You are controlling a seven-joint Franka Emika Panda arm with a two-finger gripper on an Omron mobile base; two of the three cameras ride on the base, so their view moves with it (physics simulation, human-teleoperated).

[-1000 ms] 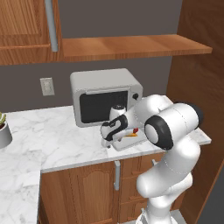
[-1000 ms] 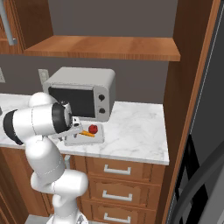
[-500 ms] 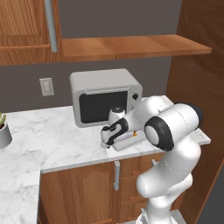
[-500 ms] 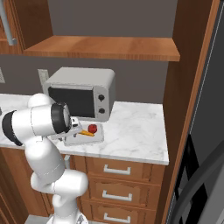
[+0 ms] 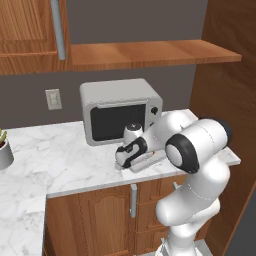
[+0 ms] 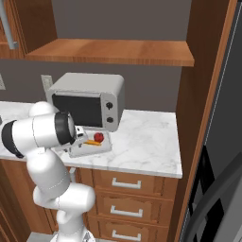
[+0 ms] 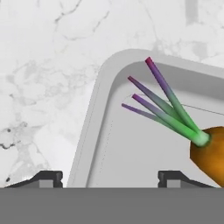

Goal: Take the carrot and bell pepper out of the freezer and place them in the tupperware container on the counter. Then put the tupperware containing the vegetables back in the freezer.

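- The tupperware container [image 6: 90, 149] sits on the counter [image 6: 146, 142] near its front edge, just in front of the microwave [image 6: 87, 99].
- The carrot [image 6: 91, 142] lies inside the container, and the bell pepper [image 6: 98, 137] sits beside it, toward the container's back side.
- In the hand view the carrot [image 7: 210, 155] shows its orange thick end and green-to-purple stalks, lying on the container floor close to a rounded corner of the container [image 7: 94, 127].
- The gripper [image 7: 109, 177] is low over the left edge of the container; one dark tip is outside the rim over the marble, the other over the container floor, so the rim lies between them.
- The jaws stand fairly wide apart and nothing is clamped between them, though whether a tip touches the rim I cannot tell.
- In the left base view the gripper [image 5: 125, 159] is at the counter's front edge, hiding most of the container.
- The freezer [image 6: 215, 156] stands at the counter's right end.
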